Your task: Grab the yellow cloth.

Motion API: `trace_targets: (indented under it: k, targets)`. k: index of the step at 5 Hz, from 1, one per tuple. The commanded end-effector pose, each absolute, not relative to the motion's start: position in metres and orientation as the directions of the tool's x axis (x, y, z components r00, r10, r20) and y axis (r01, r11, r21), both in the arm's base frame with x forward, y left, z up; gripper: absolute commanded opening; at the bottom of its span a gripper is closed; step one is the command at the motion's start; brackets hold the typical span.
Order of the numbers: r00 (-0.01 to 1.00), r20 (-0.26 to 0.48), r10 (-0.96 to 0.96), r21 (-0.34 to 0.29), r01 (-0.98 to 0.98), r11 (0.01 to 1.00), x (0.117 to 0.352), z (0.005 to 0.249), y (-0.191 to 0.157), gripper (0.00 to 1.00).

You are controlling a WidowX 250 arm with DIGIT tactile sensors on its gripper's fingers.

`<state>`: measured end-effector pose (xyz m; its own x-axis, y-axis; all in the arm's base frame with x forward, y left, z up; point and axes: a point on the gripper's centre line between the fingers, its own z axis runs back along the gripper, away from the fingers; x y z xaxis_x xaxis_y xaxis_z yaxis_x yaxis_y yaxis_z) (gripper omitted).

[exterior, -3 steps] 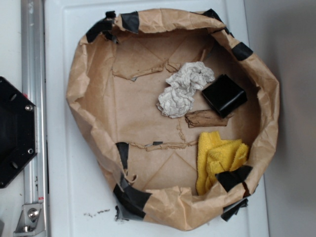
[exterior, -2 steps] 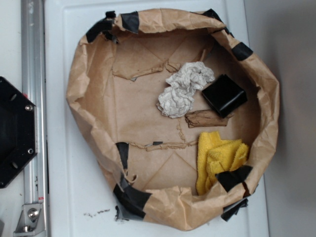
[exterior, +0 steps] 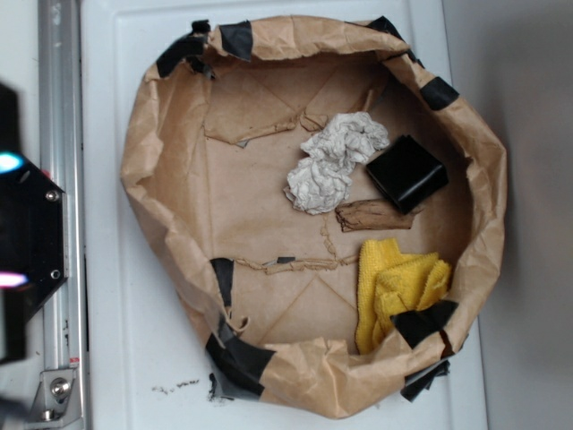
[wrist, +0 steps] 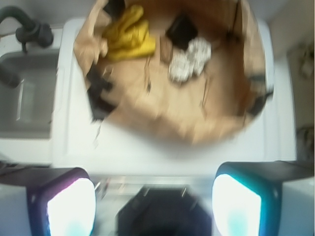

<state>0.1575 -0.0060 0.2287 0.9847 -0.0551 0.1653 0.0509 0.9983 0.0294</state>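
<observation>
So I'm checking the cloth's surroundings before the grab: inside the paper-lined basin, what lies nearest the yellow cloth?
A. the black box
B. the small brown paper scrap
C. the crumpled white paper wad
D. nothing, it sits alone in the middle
B: in the exterior view the brown paper scrap lies just above the yellow cloth, while the black box and the white paper wad sit farther up.
</observation>
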Motion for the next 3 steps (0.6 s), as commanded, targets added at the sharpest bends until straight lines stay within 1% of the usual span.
trace_targets:
  k: [1,2,3]
  targets:
    - [0.949,0.205,-0.240,0.117,0.220,0.968,0.246,0.172,-0.006,1.00]
    - [0.919,0.148,-0.366,0.170,0.341,0.925,0.276,0.129,-0.011,1.00]
    - [0.845,0.149,-0.513,0.191,0.484,0.854,0.289,0.103,-0.030,1.00]
